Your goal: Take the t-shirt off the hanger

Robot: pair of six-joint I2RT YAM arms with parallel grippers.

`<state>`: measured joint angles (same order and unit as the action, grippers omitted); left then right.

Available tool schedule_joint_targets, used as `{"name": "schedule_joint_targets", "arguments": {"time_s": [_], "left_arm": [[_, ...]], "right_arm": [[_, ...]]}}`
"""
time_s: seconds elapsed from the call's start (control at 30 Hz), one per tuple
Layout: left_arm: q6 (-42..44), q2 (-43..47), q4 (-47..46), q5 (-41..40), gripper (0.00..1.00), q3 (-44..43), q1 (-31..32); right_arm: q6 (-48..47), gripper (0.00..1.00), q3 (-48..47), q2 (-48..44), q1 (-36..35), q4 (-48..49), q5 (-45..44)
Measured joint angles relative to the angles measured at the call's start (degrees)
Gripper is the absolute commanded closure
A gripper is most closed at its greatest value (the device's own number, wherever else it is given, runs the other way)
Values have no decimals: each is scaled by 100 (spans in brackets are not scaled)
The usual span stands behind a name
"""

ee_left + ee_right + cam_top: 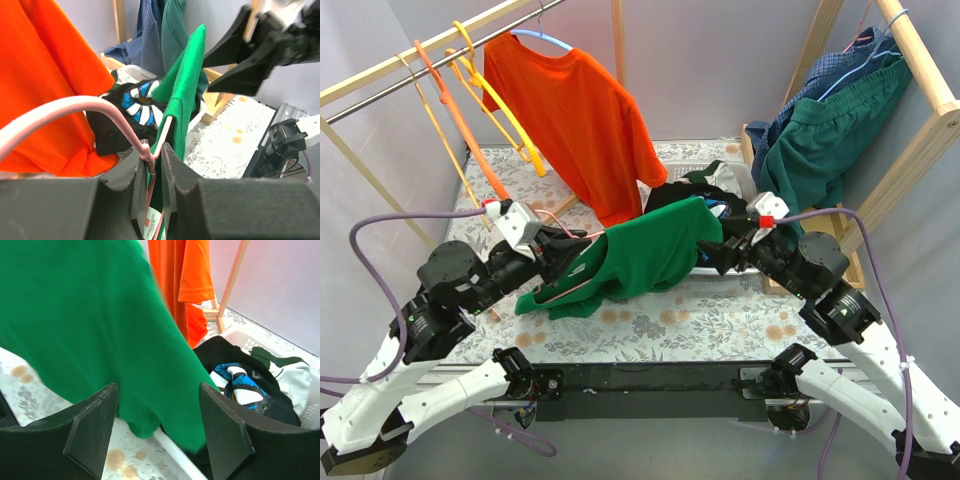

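A green t-shirt [640,260] hangs on a pink hanger [100,112], held above the table's middle. My left gripper [570,250] is shut on the pink hanger's neck [148,156] at the shirt's collar; the shirt [185,95] drapes away from it. My right gripper [715,255] is open at the shirt's right end, its fingers [95,425] apart with the green cloth [100,330] just ahead of them, not gripped.
An orange t-shirt [575,120] hangs on a blue hanger from the rail at the back left, beside empty orange and yellow hangers [485,95]. A white basket [735,185] holds dark clothes. More garments [830,120] hang on the right rack.
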<state>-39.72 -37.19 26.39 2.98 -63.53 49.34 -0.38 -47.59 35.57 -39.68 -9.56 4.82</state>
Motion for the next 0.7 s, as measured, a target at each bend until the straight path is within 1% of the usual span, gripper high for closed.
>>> {"name": "schedule_joint_targets", "arguments": {"time_s": [0.07,0.23,0.27,0.3,0.33,0.37,0.4,0.53,0.7], "left_arm": [[55,-9,271,-15,100,-302,0],[140,-57,796,26,100,-756,0],[142,-57,866,44,100,-789,0],[142,-57,918,48,100,-800,0],[142,-57,970,59,100,-802,0],[140,-57,1019,66,100,-802,0],[138,-57,1047,61,100,-802,-2],[138,-28,1150,15,100,-802,-9],[81,105,1263,-98,100,-660,-9]], "right_arm": [[-144,28,-57,223,-9,39,2],[-487,28,-616,1049,-11,286,59],[-562,31,-730,1200,-11,378,101],[-614,39,-844,1335,-11,455,133],[-678,53,-944,1453,-11,538,166],[-730,88,-1036,1561,-11,599,212],[-798,98,-1097,1657,-11,656,262],[-861,99,-1198,1840,-28,660,341],[-903,99,-1099,1547,-44,649,-144]]}}
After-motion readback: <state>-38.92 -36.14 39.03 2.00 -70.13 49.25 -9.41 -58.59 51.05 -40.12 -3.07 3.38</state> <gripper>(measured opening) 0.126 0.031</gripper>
